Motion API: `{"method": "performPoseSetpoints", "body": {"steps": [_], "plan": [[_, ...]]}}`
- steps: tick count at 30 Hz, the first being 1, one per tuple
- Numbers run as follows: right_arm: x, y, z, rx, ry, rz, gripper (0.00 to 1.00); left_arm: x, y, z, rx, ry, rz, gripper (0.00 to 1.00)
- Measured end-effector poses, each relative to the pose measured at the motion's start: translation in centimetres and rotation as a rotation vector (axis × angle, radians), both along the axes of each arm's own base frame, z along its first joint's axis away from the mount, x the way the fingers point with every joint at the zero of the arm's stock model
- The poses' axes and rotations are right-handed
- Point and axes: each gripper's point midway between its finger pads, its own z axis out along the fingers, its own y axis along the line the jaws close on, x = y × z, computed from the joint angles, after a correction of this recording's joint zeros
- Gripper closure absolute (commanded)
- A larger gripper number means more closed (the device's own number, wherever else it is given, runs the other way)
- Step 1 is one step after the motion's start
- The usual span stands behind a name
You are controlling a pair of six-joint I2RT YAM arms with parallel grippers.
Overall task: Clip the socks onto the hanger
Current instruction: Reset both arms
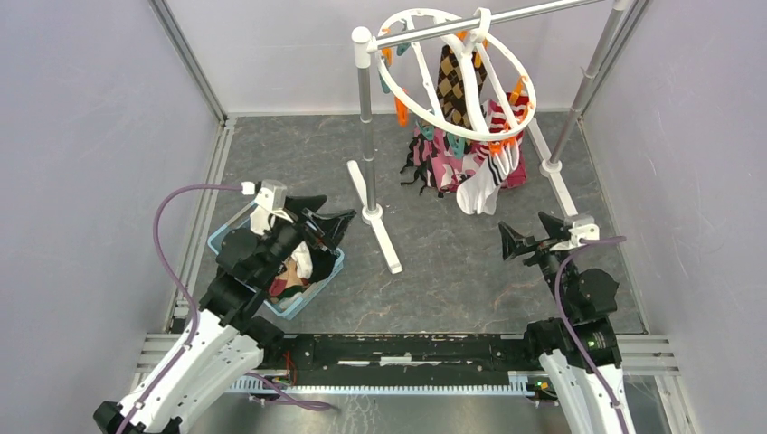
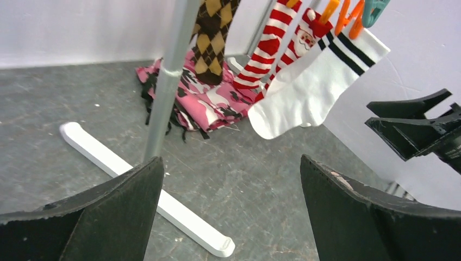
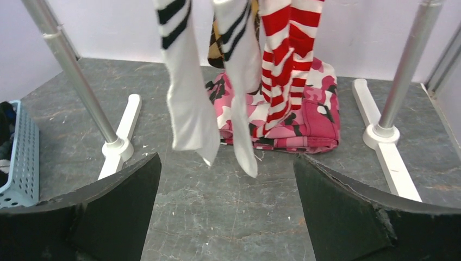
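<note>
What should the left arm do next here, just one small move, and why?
Probably lower the left gripper into the blue basket for another sock: it hovers open above it, socks lie inside, and the hanger already carries several.

The left arm (image 1: 240, 258) hides much of the pale blue perforated plastic basket (image 1: 317, 287) at eight o'clock; both wrist views crop the long hanging socks (image 3: 187, 109) at twelve o'clock.
</note>
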Motion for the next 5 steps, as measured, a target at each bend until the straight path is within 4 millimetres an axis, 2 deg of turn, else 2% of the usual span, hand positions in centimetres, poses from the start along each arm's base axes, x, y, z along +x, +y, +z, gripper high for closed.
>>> {"method": "performPoseSetpoints", "body": {"steps": [2, 5], "plan": [[0.08, -0.39, 0.25, 0.011, 0.006, -0.024, 0.02, 0.14, 0.56, 0.89, 0.013, -0.009, 0.03, 0.0], [0.12, -0.67, 0.85, 0.012, 0.007, -0.04, 0.02, 0.18, 0.99, 0.94, 0.041, 0.002, 0.049, 0.0]]}}
